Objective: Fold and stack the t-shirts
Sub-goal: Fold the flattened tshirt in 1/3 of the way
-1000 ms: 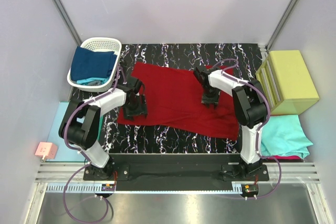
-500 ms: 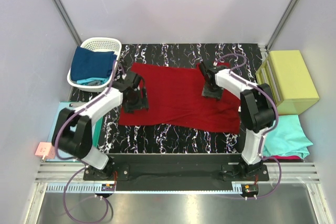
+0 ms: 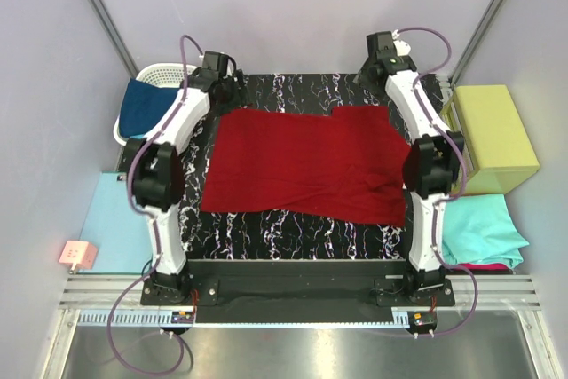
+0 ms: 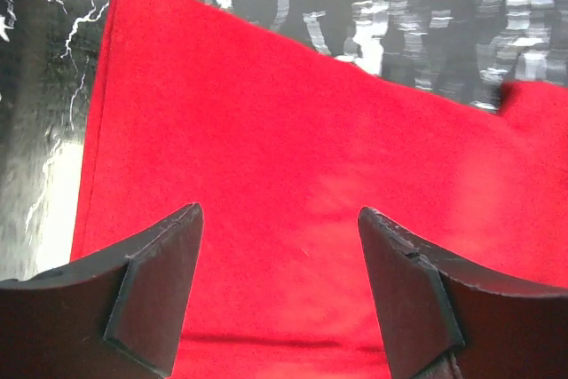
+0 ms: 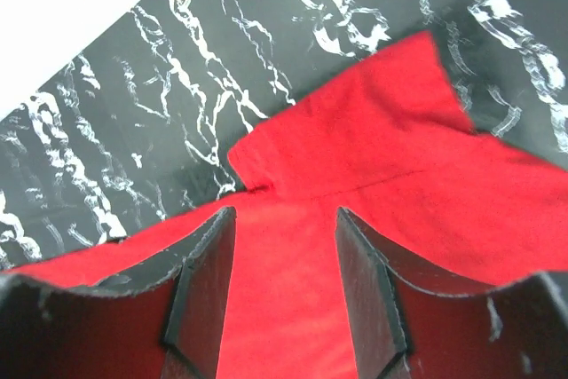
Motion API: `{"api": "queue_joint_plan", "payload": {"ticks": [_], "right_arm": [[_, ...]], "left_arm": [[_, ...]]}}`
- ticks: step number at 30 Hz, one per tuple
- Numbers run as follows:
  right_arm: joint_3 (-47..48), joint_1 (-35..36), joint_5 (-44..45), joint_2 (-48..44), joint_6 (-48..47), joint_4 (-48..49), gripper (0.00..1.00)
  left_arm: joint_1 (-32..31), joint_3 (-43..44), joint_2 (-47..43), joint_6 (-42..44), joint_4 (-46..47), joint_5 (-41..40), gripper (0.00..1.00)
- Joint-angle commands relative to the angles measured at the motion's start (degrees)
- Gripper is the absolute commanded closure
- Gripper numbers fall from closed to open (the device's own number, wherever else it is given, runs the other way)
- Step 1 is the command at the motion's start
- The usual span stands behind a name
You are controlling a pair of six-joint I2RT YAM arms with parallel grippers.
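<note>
Shirt laid flat, both grippers open over its far edge

Black marbled table [image 3: 293, 224] is seen from above, with a dark red t-shirt [image 3: 302, 161] spread across most of it. The shirt's long axis runs from left to right, and its far hem lies along the back of the table. Both arms are stretched out to that back edge, one at each far corner of the cloth.

The left gripper [image 4: 280, 219] is held wide open above the shirt's far left corner, and nothing is gripped. The right gripper [image 5: 284, 215] is parted less widely over a projecting flap at the far right, possibly a sleeve; it too is empty. From each hand the shirt extends back toward the robot's bases, so a fold drawn toward the near edge is judged the likely next step, with each arm nearest its own corner.

A navy t-shirt [image 3: 146, 108] is held in a white basket [image 3: 191, 73] at far left. A teal t-shirt [image 3: 484, 228] is laid on a magenta t-shirt [image 3: 488, 265] at near right, beside a yellow-green box [image 3: 493, 135].
</note>
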Motion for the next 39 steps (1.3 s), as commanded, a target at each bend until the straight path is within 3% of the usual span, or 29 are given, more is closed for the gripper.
{"api": "queue_joint_plan", "payload": {"ticks": [1,9,25,28,35,39], "right_arm": [[12.0,0.8,-1.4,10.3,-1.4,-6.0,0.44],[27.6,-0.2,-2.6,24.9,-4.9,-7.7,0.42],[28.1,-2.0,-5.3,27.9,-3.6,-6.7,0.41],[26.0,-2.1,-5.4,25.8,-3.7,-6.4,0.41],[2.5,-1.0,-5.4,11.9,-3.4,5.1,0.42],[-4.6,0.0,-5.0,7.2,-3.9,8.3,0.44]], "left_arm": [[-0.3,8.5,7.0,2.9,-2.5,3.2,0.26],[-0.3,14.6,13.3,5.7,-2.6,1.9,0.25],[2.4,22.0,21.7,6.1,-3.6,1.0,0.24],[3.1,23.6,23.5,6.6,-3.8,0.4,0.24],[5.0,31.5,29.7,6.8,-4.5,0.9,0.26],[5.9,34.2,31.7,6.6,-4.6,0.4,0.32]]}}
